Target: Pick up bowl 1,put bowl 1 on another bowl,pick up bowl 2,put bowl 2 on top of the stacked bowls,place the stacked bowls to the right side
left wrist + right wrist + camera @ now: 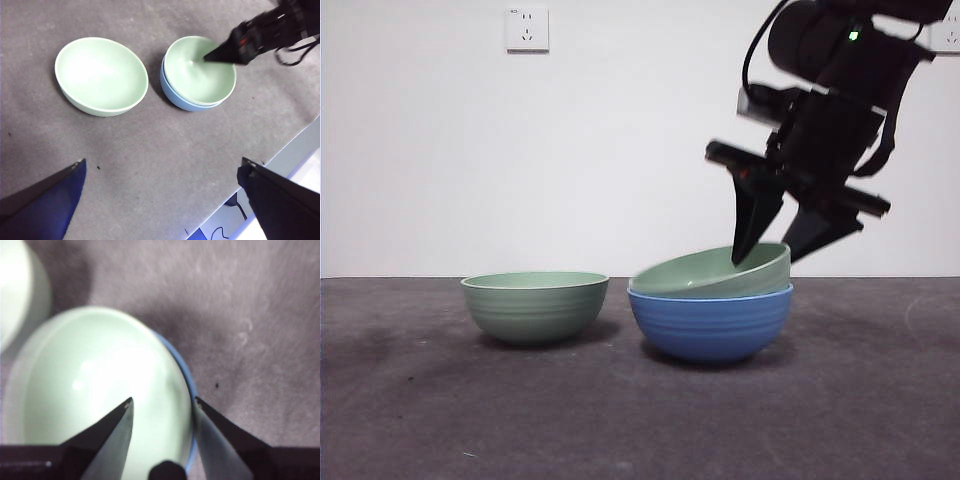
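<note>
Two round sage-green ribbed bowls (535, 305) (715, 272), one round blue ribbed bowl (711, 325), and one white wall socket (527, 29) upper left.

no readable text, labels, brands, numbers or signs on anything shown

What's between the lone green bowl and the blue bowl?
Nothing: only bare grey table separates the lone green bowl from the blue bowl, shown in front and left wrist views.
</note>
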